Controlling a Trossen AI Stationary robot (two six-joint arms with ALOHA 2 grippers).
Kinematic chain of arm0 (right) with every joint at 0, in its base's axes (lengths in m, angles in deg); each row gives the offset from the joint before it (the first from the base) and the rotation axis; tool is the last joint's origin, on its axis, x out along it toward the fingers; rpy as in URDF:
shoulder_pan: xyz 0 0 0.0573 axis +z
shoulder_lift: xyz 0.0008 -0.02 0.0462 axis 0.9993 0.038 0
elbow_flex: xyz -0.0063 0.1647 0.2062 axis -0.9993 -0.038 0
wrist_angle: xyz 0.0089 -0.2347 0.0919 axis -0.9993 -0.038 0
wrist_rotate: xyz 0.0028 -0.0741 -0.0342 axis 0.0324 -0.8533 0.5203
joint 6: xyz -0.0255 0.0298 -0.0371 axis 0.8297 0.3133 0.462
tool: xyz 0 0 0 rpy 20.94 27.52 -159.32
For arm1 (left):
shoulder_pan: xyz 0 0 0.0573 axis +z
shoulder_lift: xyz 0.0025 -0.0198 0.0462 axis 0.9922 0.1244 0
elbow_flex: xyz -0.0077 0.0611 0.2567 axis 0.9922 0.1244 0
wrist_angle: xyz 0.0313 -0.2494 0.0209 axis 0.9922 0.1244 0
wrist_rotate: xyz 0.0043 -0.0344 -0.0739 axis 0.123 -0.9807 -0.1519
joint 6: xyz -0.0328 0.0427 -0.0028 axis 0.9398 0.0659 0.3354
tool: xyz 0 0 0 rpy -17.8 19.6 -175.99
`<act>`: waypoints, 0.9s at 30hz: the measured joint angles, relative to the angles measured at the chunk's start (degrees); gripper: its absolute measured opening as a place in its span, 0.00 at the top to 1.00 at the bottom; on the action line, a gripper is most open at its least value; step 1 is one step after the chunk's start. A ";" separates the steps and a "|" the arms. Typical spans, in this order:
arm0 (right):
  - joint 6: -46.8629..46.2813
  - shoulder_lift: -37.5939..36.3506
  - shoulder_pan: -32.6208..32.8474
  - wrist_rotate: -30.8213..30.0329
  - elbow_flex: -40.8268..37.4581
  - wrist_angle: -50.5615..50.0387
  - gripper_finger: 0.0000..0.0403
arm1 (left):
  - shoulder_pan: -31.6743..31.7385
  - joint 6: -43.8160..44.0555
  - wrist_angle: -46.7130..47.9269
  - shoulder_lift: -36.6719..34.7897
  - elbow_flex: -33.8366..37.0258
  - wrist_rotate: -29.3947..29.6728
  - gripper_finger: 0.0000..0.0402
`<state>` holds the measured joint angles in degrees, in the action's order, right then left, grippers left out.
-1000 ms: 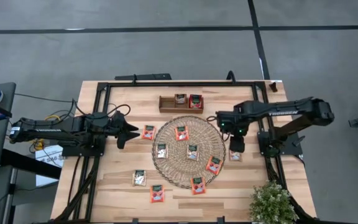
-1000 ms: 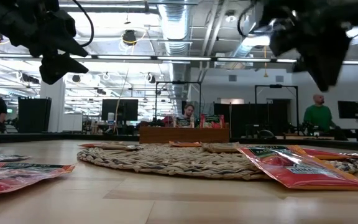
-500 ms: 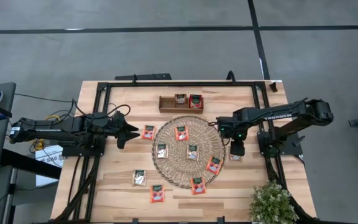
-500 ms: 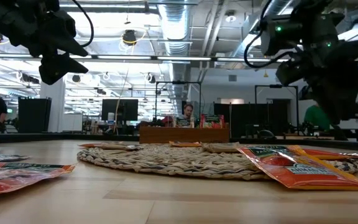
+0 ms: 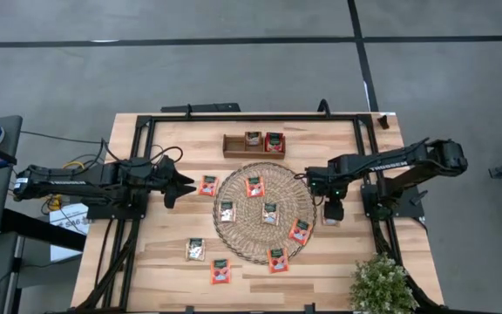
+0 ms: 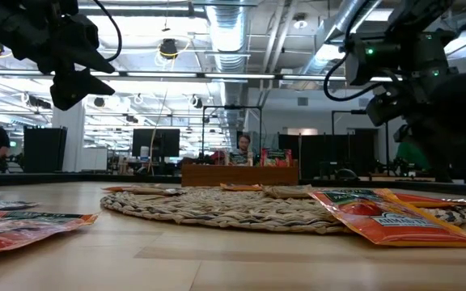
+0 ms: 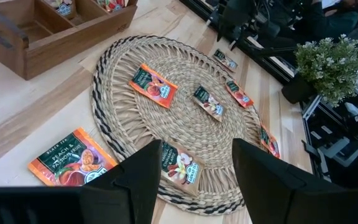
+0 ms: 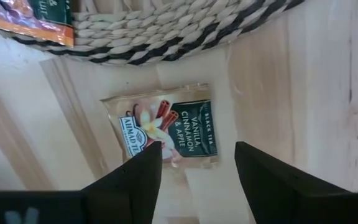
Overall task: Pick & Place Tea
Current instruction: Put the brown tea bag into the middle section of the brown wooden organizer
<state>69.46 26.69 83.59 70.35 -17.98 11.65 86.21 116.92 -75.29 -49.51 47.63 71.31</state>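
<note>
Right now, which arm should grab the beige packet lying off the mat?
Right. The right gripper hangs open directly over the beige packet beside the mat; the left gripper waits across the table.

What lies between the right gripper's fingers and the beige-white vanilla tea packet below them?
Nothing: in the right wrist view the open right gripper hangs over the beige-white tea packet, on bare wooden table beside the round woven mat.

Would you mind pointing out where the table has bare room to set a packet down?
Bare wood lies between the wooden tray and the table's left frame, and between the woven mat and the plant. The mat is crowded with tea packets, and the right gripper hovers over a beige packet beside it.
</note>
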 joint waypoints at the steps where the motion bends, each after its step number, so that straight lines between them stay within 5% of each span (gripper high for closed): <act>1: -0.01 0.01 0.00 -0.25 0.00 0.02 0.52 | 0.00 0.00 -0.02 0.00 0.00 0.00 0.53; 19: -0.97 0.12 -0.57 -2.67 -0.07 -0.17 0.50 | 0.00 0.00 0.00 0.02 0.00 -0.02 0.53; 27: -2.55 7.24 0.09 0.26 -1.20 1.51 0.49 | 0.00 0.11 -0.09 0.00 0.00 -1.67 0.53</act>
<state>66.91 33.93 83.69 70.61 -19.19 13.16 86.21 117.03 -75.37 -49.52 47.63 69.64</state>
